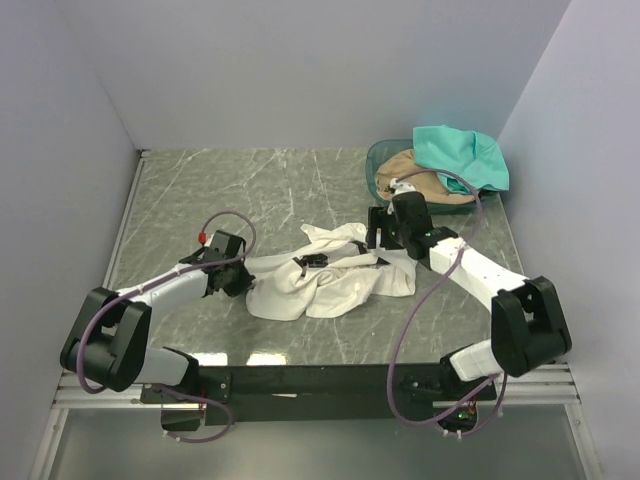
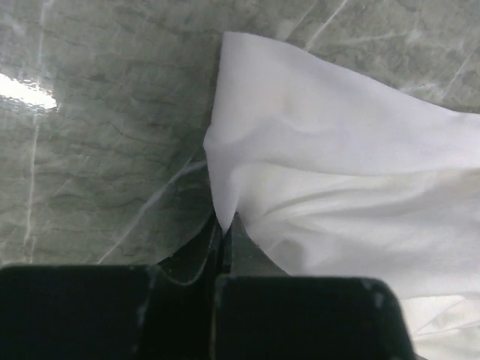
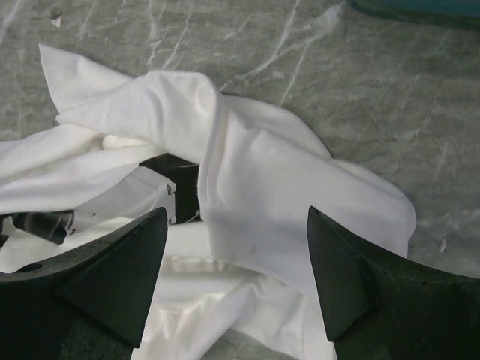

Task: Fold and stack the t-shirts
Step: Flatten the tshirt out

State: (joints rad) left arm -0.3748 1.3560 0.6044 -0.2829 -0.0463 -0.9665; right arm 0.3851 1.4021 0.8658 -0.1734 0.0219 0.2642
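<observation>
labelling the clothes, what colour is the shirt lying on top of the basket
The t-shirt is teal, seen best in the top external view.

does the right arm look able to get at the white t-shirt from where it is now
Probably yes. The right claw is open directly over a raised fold of the white t-shirt, with nothing between them. The left claw pinches the opposite edge, out of its way.
</observation>
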